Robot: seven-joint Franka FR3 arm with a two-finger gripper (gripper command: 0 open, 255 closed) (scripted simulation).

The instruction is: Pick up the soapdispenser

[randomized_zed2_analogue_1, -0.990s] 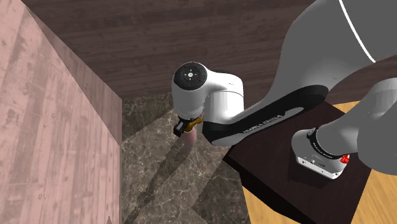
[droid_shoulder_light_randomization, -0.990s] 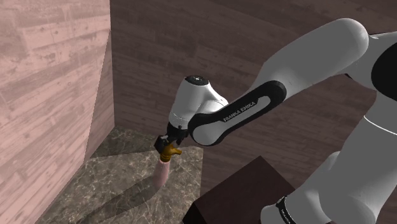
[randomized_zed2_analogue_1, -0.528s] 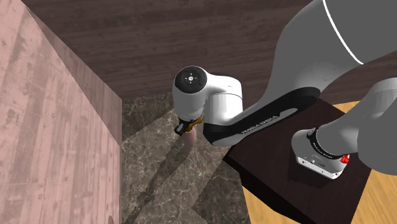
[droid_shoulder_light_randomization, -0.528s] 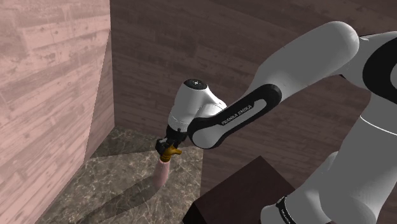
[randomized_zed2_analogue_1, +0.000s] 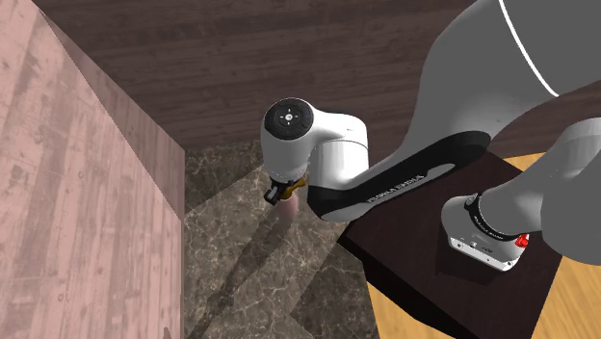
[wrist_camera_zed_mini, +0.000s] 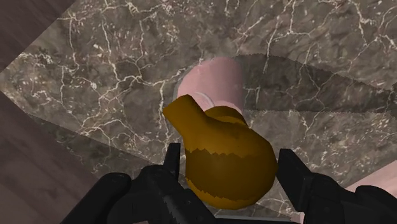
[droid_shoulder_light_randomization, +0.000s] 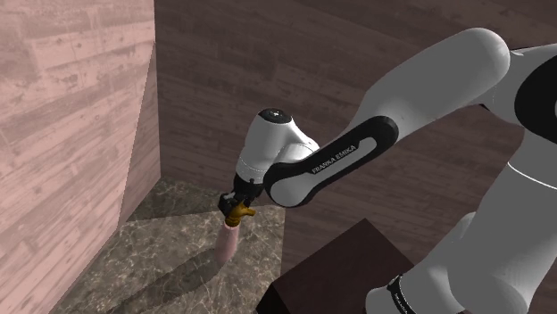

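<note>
One pale pink plank wall [droid_shoulder_light_randomization: 71, 134] closes off the shoulder view's left, and at its foot lies a dark, white-veined marble surface [droid_shoulder_light_randomization: 152, 268]. Near that surface's right edge stands the soap dispenser [droid_shoulder_light_randomization: 228, 243], a slim pink bottle, upright, with an amber pump head [wrist_camera_zed_mini: 229, 165] on top. Right over it hangs the black gripper [droid_shoulder_light_randomization: 235, 207], pointing straight down. From the wrist view its fingers [wrist_camera_zed_mini: 172, 162] stand open on either side of the amber pump head, not yet clasping it, while the pink bottle below stands on the marble. Behind all this runs a dark brown wooden wall [droid_shoulder_light_randomization: 268, 53]. The white arm [droid_shoulder_light_randomization: 393, 98] sweeps down to the gripper from the shoulder view's upper right. Below it is the dark brown stand [droid_shoulder_light_randomization: 339, 268], just beside the marble. In the second exterior view, light wooden floor [randomized_zed2_analogue_1: 573, 279] shows past the stand at the right.
</note>
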